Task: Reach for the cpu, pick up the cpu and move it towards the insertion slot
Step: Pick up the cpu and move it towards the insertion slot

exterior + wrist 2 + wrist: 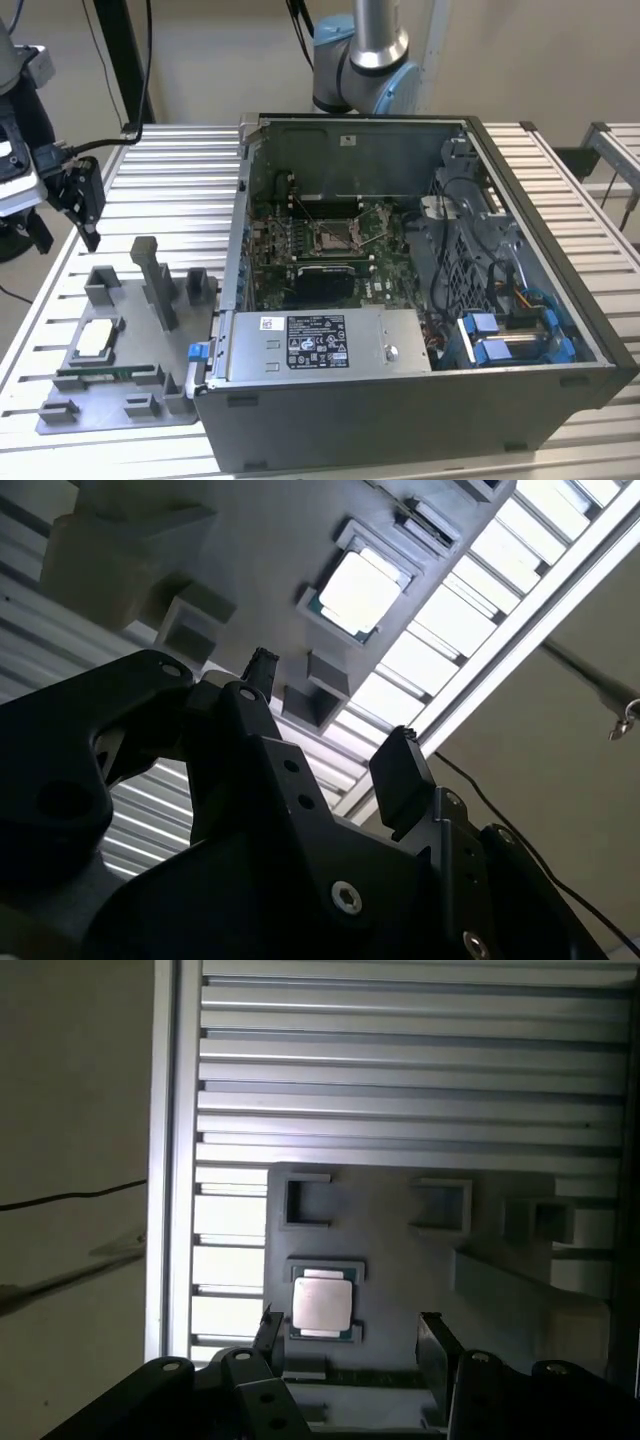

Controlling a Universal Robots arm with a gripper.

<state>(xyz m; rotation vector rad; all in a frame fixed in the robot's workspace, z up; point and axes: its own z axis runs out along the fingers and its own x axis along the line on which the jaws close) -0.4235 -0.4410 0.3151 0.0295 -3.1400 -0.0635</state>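
Gripper [350, 1340] open, empty, hovering well above grey tray [400, 1270]; cpu [322, 1303] flat in its recess below, off-centre toward one finger, not between them yet.

The black two-finger gripper [88, 225] hangs with its tips pointing down in the exterior view, and in both wrist views the gripper [330, 712] [349, 1328] has its jaws standing well parted. Its dark, blunt fingers [432, 1338] reach out roughly parallel from a bulky black linkage body behind the jaws. The silver-and-blue tubular arm [365, 50] rises upright, well apart from the jaws.
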